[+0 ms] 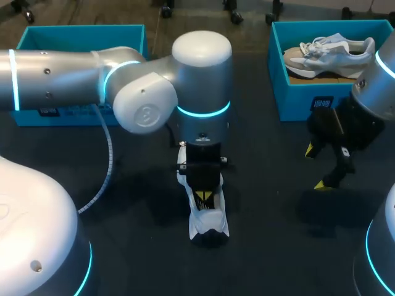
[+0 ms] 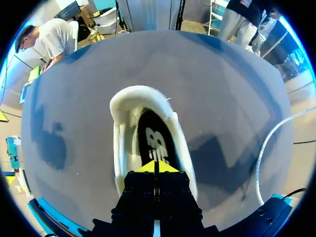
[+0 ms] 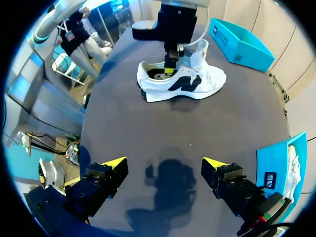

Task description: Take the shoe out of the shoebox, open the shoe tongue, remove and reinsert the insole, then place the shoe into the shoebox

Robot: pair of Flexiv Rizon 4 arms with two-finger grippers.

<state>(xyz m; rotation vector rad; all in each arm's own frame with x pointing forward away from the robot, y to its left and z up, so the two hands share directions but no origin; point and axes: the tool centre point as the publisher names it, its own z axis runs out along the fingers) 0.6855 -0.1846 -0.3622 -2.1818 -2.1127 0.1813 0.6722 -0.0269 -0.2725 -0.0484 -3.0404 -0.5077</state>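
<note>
- Standing on its sole mid-table, the white sneaker (image 1: 208, 219) sits outside both boxes, on the dark table (image 1: 271, 240).
- Left gripper (image 2: 155, 167) points straight down into the sneaker's opening. Its yellow tips are pressed together at the black insole (image 2: 153, 136). I cannot tell whether they pinch the insole.
- In the right wrist view the sneaker (image 3: 197, 89) shows its dark side marking, with the left gripper (image 3: 170, 66) entering from above.
- Right gripper (image 3: 163, 165) hovers above bare tabletop, well apart from the sneaker, fingers spread wide and holding nothing.
- A teal shoebox (image 1: 296, 92) at the far right holds a second, beige-and-white sneaker (image 1: 333, 52).
- Another teal shoebox (image 1: 80, 28) stands at the far left, partly hidden by the left arm (image 1: 62, 77).
</note>
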